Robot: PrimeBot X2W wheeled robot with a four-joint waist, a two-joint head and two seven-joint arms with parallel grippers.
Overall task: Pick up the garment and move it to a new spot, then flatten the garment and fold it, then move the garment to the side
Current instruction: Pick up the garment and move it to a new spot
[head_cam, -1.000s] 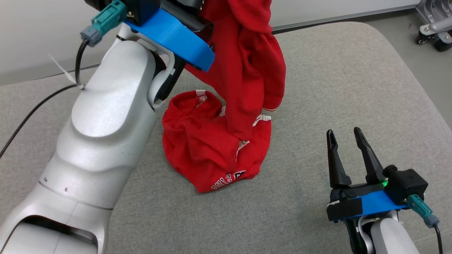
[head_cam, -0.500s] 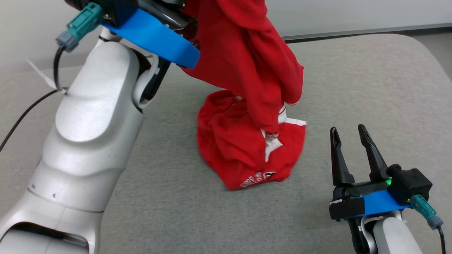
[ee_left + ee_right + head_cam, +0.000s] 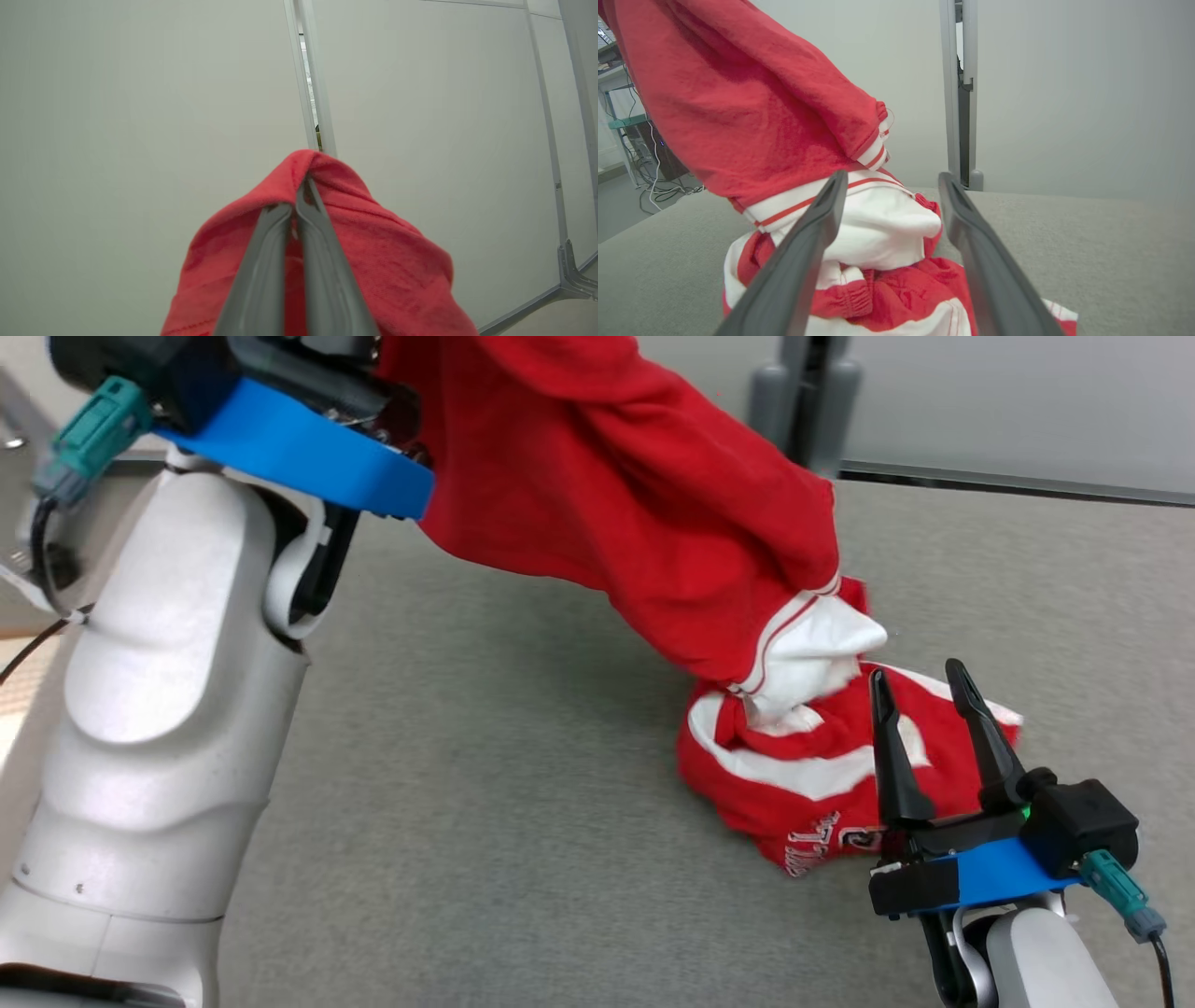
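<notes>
Left fingers pinch the garment (bottom on surface).

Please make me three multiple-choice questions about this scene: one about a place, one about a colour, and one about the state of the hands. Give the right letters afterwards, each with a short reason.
1. Where does the lower end of the garment lie?
A. on the grey surface, just in front of the right hand
B. on the floor
C. draped over a chair

2. Which colours does the garment have?
A. blue and yellow
B. red with white
C. all black

3. How are the hands?
A. both open
B. left hand shut on the garment, right hand open and empty
C. left hand open, right hand shut on the garment

Answers:
1 A: the bunched end rests on the grey surface.
2 B: the cloth is red with white bands.
3 B: the left wrist view shows red cloth pinched, while the right hand stands open.
</notes>
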